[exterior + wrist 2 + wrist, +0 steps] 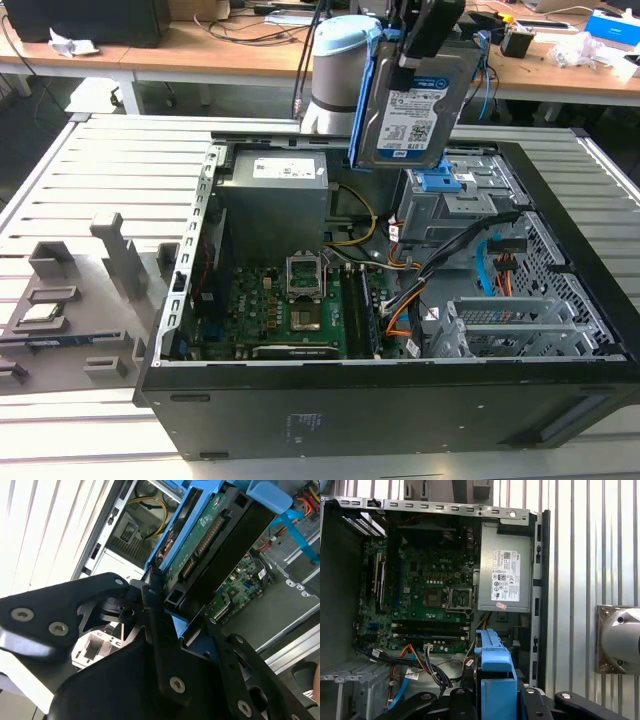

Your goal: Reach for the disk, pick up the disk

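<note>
Hanging above the open computer case (560, 300), the disk (415, 110) sat clamped in the gripper (425, 45); the case held a motherboard (290, 310) and power supply (275, 195).

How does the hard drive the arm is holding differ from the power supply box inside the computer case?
The disk hangs in the air above the open case, clamped in the end effector; the power supply sits mounted inside the case. The disk is thin and slab-like, the power supply a bulkier box. The disk is edged by a blue carrier frame, while the power supply is plain grey. Both are grey metal with a white printed label.
</note>
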Controlling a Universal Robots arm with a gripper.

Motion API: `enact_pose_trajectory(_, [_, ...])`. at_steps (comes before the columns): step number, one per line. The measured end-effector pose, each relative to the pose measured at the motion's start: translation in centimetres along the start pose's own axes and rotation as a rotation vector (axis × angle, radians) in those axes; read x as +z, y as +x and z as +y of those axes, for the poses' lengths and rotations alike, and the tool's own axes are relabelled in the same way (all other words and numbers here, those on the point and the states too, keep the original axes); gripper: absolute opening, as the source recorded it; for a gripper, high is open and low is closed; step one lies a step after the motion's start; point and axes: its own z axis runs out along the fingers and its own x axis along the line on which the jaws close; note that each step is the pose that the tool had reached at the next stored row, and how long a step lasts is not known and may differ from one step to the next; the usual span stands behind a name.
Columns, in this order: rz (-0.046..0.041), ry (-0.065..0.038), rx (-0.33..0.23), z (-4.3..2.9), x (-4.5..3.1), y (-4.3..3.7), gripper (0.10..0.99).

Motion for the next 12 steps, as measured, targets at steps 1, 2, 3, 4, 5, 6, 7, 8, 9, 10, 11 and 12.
enact_pose_trajectory(1, [0.0, 0.0, 0.0, -0.67, -0.05, 0.02, 0.365])
enact_pose_trajectory(2, [0.0001, 0.0, 0.0, -1.04, -0.08, 0.03, 0.365])
enact_pose_trajectory(3, [0.0001, 0.0, 0.0, -1.36, -0.1, 0.05, 0.365])
enact_pose_trajectory(4, [0.0, 0.0, 0.0, -1.68, -0.13, 0.06, 0.365])
enact_pose_trajectory(5, [0.0, 0.0, 0.0, -2.0, -0.15, 0.07, 0.365])
enact_pose_trajectory(6, [0.0, 0.0, 0.0, -2.42, -0.18, 0.09, 0.365])
enact_pose_trajectory(7, [0.0, 0.0, 0.0, -2.76, -0.21, 0.1, 0.365])
enact_pose_trajectory(8, [0.0, 0.0, 0.0, -3.27, -0.24, 0.12, 0.365])
enact_pose_trajectory(9, [-0.0001, 0.0, 0.0, -3.85, -0.29, 0.14, 0.365])
enact_pose_trajectory(10, [0.0, 0.0, 0.0, -4.44, -0.33, 0.16, 0.365])
enact_pose_trajectory(11, [0.0, 0.0, 0.0, -4.85, -0.36, 0.17, 0.365])
enact_pose_trajectory(12, [0.0, 0.0, 0.0, -4.91, -0.37, 0.17, 0.365])
